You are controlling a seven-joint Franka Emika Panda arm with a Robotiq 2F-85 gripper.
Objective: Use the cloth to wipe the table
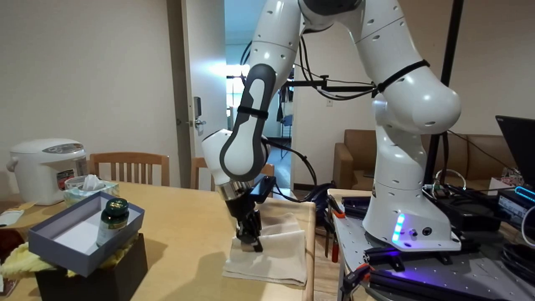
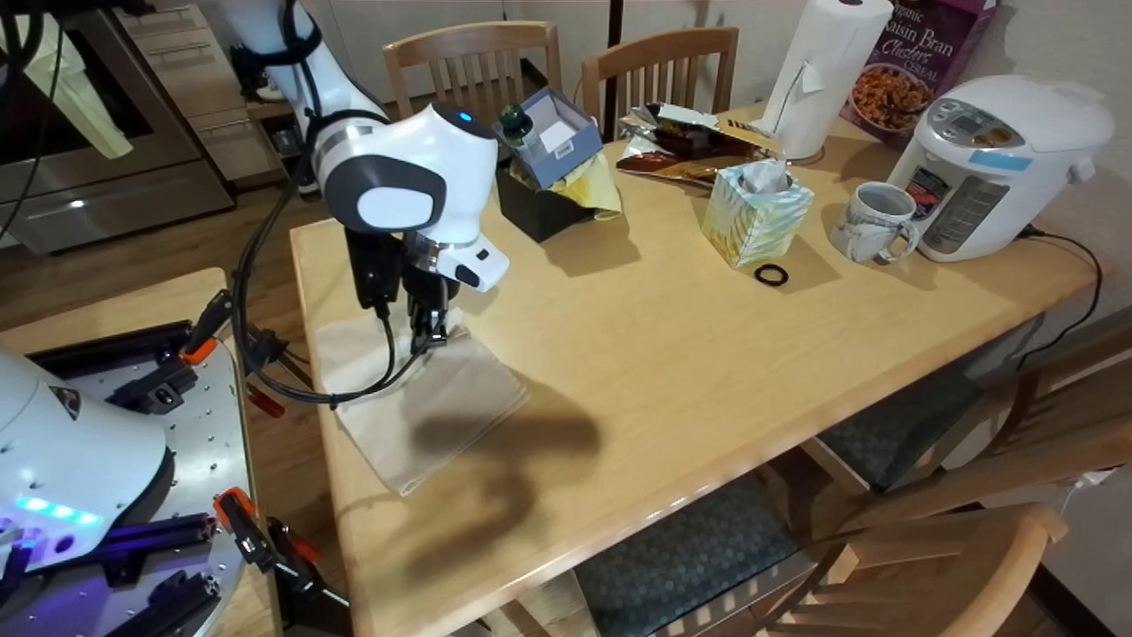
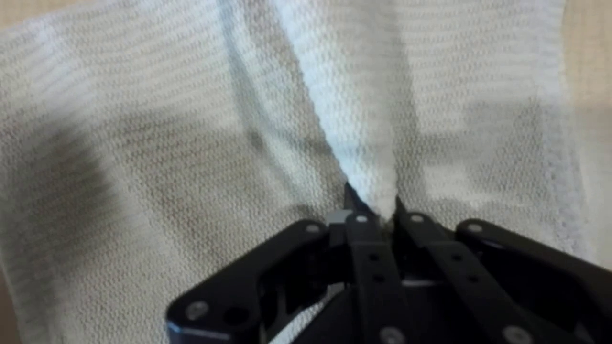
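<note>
On the table (image 2: 707, 372), the cloth's (image 1: 278, 259) long fold (image 3: 358, 119) (pinched) runs from the gripper (image 3: 375, 208).

- In an exterior view: slightly down across the worktop (image 1: 179, 213) toward a far door (image 1: 207, 83), robot base (image 1: 409, 221) right.
- In an exterior view: high, steeply down, robot base near left, oven (image 2: 133, 190) far left.
- Wrist view: very close, facing down past the pincer (image 3: 375, 205) onto the cloth (image 3: 191, 157).
- Both exterior views share worktop, robot base, cloth.
</note>
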